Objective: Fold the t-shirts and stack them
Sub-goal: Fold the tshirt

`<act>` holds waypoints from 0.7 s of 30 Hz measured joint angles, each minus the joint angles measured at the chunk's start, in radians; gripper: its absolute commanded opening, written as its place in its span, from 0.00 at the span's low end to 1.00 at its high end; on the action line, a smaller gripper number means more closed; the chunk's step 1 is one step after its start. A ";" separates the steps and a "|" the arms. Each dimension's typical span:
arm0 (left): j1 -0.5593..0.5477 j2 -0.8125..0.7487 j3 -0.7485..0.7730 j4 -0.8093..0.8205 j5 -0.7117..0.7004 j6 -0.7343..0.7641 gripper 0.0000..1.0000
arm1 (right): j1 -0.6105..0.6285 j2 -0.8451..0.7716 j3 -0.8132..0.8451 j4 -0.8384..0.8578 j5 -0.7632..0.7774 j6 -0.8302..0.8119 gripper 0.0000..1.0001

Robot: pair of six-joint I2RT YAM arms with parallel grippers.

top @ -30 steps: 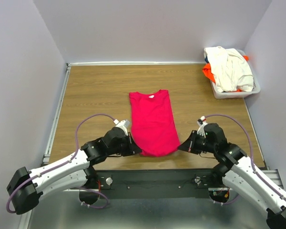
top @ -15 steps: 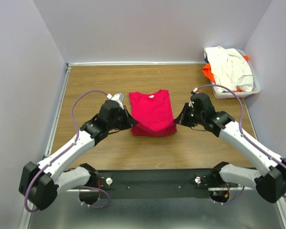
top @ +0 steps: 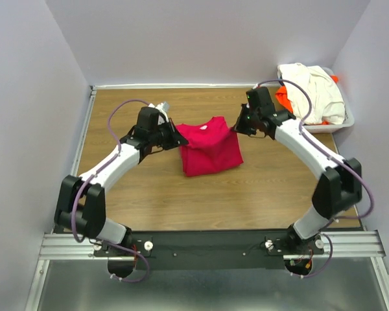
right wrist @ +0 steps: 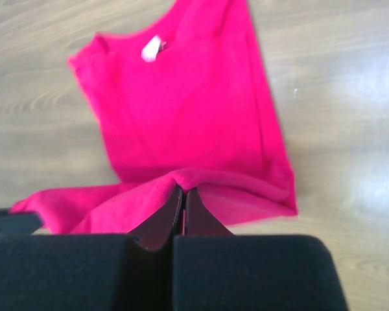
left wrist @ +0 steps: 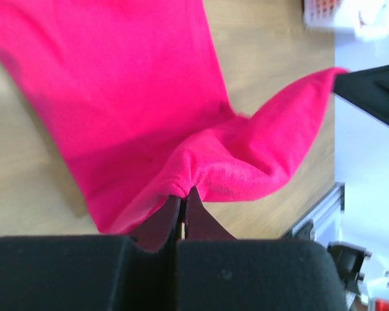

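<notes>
Crimson-pink t-shirt (top: 211, 150) lies half-folded at mid-frame on the wooden table (top: 149, 188), its lifted edge pinched tight by the left gripper (top: 177, 139) on its left and the right gripper (top: 235, 128) on its right, while the cream-white t-shirt (top: 311, 91) and orange t-shirt (top: 284, 98) sit in the basket (top: 311, 128) at upper right.

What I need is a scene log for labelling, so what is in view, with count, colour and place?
pink t-shirt: 1, crimson-pink, middle of the table, doubled over
cream-white t-shirt: 1, cream-white, heaped on top in the basket
orange t-shirt: 1, orange, in the basket under the cream one
basket: 1, white, far right corner
table: 1, brown wood
left gripper: 1, black, shut on the pink shirt's left edge
right gripper: 1, black, shut on its right edge
</notes>
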 measured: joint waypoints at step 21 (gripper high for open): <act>0.219 0.753 0.428 0.172 0.148 -0.035 0.00 | -0.111 0.930 0.746 0.137 -0.278 -0.054 0.01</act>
